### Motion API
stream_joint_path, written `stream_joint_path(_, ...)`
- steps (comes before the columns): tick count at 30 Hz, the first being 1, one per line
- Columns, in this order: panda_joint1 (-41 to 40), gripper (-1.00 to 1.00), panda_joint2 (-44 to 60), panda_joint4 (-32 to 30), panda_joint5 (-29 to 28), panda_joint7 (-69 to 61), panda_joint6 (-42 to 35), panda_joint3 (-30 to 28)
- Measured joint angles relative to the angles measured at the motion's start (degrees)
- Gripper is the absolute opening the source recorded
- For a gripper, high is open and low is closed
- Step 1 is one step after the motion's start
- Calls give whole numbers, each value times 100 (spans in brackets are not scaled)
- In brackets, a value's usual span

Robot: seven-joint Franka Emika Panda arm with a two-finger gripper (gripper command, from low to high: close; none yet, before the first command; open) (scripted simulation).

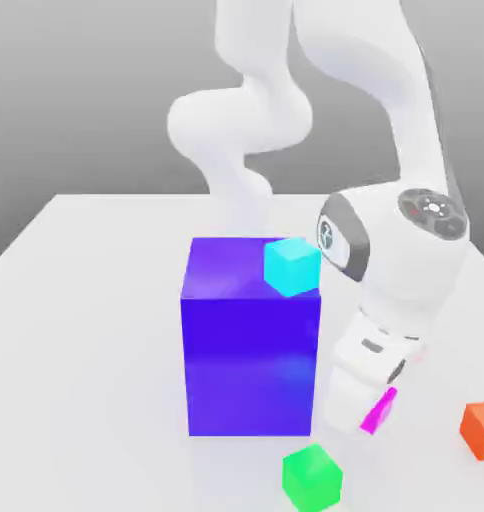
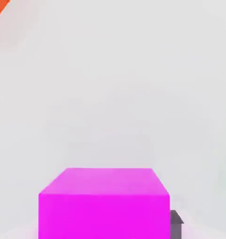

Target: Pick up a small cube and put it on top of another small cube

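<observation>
The small cube [image 1: 380,409], glossy magenta, sits low at the table by the blue block's [image 1: 250,340] lower corner on the exterior view's right, mostly hidden behind my hand. My gripper [image 1: 368,412] reaches down around it. In the hand view the magenta cube [image 2: 104,203] lies close between my fingers, and one dark fingertip [image 2: 176,223] rests against its side, so the gripper is shut on it. A small green cube [image 1: 312,478] lies on the table in front of the block. A small cyan cube [image 1: 291,265] sits on the block's top corner.
The tall blue block stands mid-table, close beside my hand. An orange cube [image 1: 481,428] lies at the exterior view's right edge, and its corner [image 2: 0,9] shows in the hand view. The white table [image 1: 86,330] stretches open on the exterior view's left.
</observation>
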Motion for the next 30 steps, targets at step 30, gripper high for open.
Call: stream_joint_path(30,1379,-100,176,1637,759,9703,-3048,-1573)
